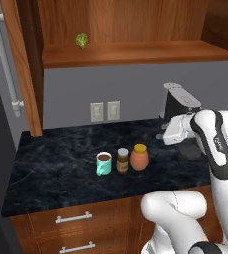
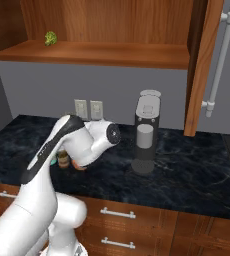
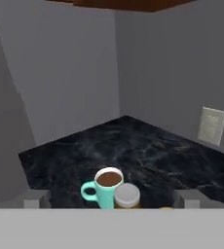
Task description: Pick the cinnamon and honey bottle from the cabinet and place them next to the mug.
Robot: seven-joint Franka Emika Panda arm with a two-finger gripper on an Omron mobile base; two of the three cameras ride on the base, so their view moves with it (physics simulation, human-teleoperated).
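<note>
Gripper (image 1: 161, 136) wide open, empty, with honey bottle (image 1: 139, 157) at its 8 o'clock beside cinnamon (image 1: 122, 160) and mug (image 1: 104, 163), both delivered.

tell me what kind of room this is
A kitchen, rendered rather than real. A dark marble-look counter runs over wooden drawers, a wooden wall cabinet hangs above, and a coffee machine stands on the counter near a teal mug.
</note>
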